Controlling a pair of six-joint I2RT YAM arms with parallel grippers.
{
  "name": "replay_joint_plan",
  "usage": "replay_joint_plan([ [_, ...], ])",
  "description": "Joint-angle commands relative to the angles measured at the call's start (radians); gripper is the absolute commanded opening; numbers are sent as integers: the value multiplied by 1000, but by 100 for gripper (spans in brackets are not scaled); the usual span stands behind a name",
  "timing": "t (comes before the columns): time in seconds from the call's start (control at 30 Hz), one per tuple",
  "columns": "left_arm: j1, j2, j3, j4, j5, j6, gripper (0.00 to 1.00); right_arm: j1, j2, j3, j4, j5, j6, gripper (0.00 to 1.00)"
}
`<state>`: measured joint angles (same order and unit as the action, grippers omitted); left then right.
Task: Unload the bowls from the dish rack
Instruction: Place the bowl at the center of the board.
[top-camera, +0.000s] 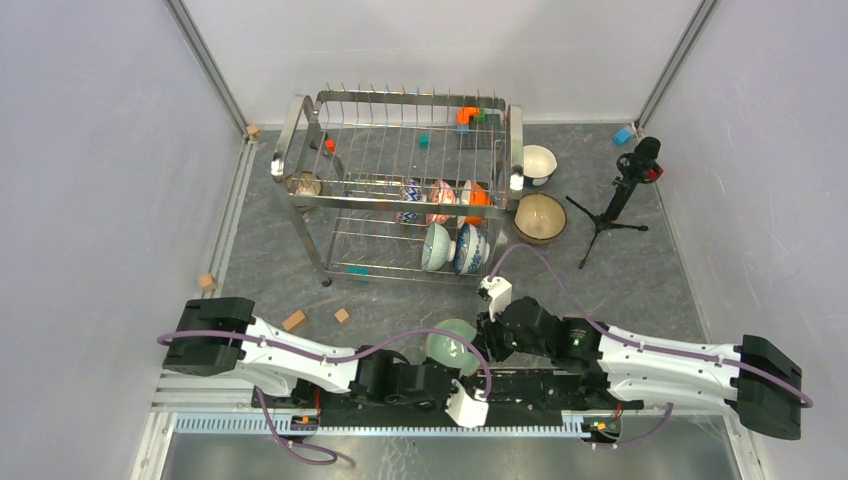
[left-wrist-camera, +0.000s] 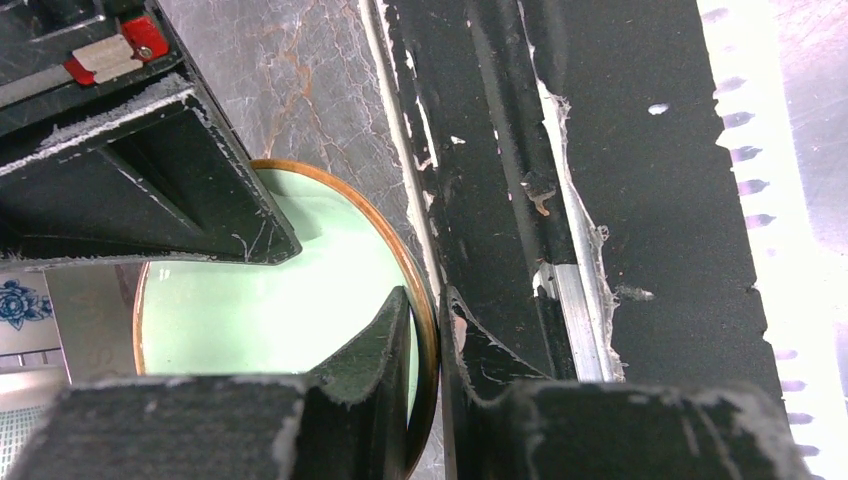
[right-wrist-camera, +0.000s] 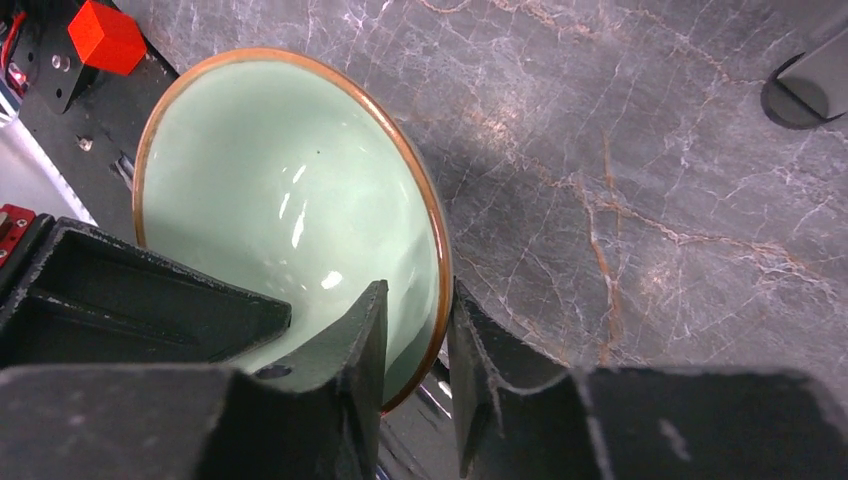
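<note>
- Two grippers are on one bowl here, so this reads like a hand-off rather than a fresh grab.
- Far side, left of centre: the dish rack (top-camera: 290, 135) stands well apart from both arms, with several bowls (top-camera: 436, 247) propped on edge in its tiers.
- The left gripper (top-camera: 446, 368) is narrow and clamped on the pale green bowl (top-camera: 452, 345). In its wrist view one finger (left-wrist-camera: 375, 345) sits inside the bowl and the other (left-wrist-camera: 490, 360) sits outside, with the brown rim pinched between them.
- The bowl itself is at near centre, just in front of the arm bases, between the two grippers. It's hard to say whether it touches the table (top-camera: 640, 290) or hangs just off it.
- What matters for the next move is that the rim runs through both jaw gaps at once: the left gripper has the near side and the right has the right-hand side. A round bowl has no long axis to line up, just that edge.
- The right gripper (top-camera: 486, 338) is also narrow and straddles the rim, with the inner finger (right-wrist-camera: 360, 330) in the bowl and the outer finger (right-wrist-camera: 480, 340) right at the outside. A thin strip of green shows between the inner finger and the rim, so nobody can tell if it's actually biting.
- Further right, a white bowl (top-camera: 538, 163) and a tan bowl (top-camera: 540, 217) sit on the table just beside the rack. That's the right arm's side, so it's probably the one to carry the bowl over, once the left lets go.
</note>
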<state>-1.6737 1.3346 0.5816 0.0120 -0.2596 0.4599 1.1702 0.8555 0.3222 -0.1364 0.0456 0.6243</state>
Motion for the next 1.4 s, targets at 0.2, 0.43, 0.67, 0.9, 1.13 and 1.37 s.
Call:
replay_joint_plan([
  [0.2,-7,-21,49,88,-39,-96,14,17,22,43,38,15,13,1],
  [0.43,-7,-69,56,58,-41,-200,99,17,-17,32,43,29,30,0],
  [0.67,-6,-213,30,75,-131,-293,100,17,-64,26,0,55,20,0],
  [0.9,0,-332,32,-63,-284,-564,100,16,-122,6,-68,133,-7,0],
  [1.13,10,-370,-47,-34,-429,-1030,100,16,-172,-12,-100,198,-11,0],
  [1.37,91,-338,-71,-202,-495,-1694,84,17,-162,-46,-65,244,29,0],
])
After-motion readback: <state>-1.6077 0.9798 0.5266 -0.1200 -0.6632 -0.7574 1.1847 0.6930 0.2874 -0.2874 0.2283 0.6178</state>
